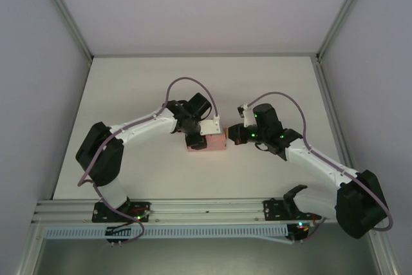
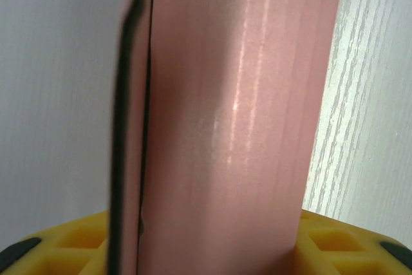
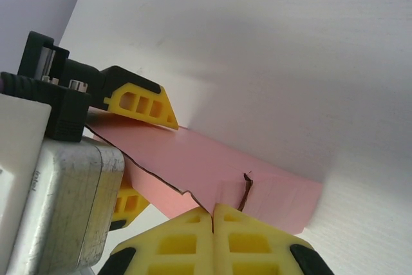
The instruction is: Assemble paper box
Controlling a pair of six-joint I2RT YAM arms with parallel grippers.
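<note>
My right gripper [image 3: 212, 209] had its two yellow fingers pressed together with nothing between them, and their joined tips touched the end of the paper box [image 2: 232, 120], just at a small dark slit where a flap edge met the wall. I judged that I kept them closed in order to use them as one blunt pusher against this flap, not to grasp anything. On the far side of these tips, my left gripper [image 1: 196, 141] was clamped on the box, one finger on each broad face, so its jaws stood partly apart, as far as the box body allowed. I think this grip was there to give resistance, so that the box would not slide away when the right side pushed. In the left wrist view the pink wall rose straight up between the fingers, and a dark seam ran along its left edge, where a panel seemed not fully closed. Under both grippers was the white table [image 1: 161, 82]; whether the box rested on it I could not tell.
</note>
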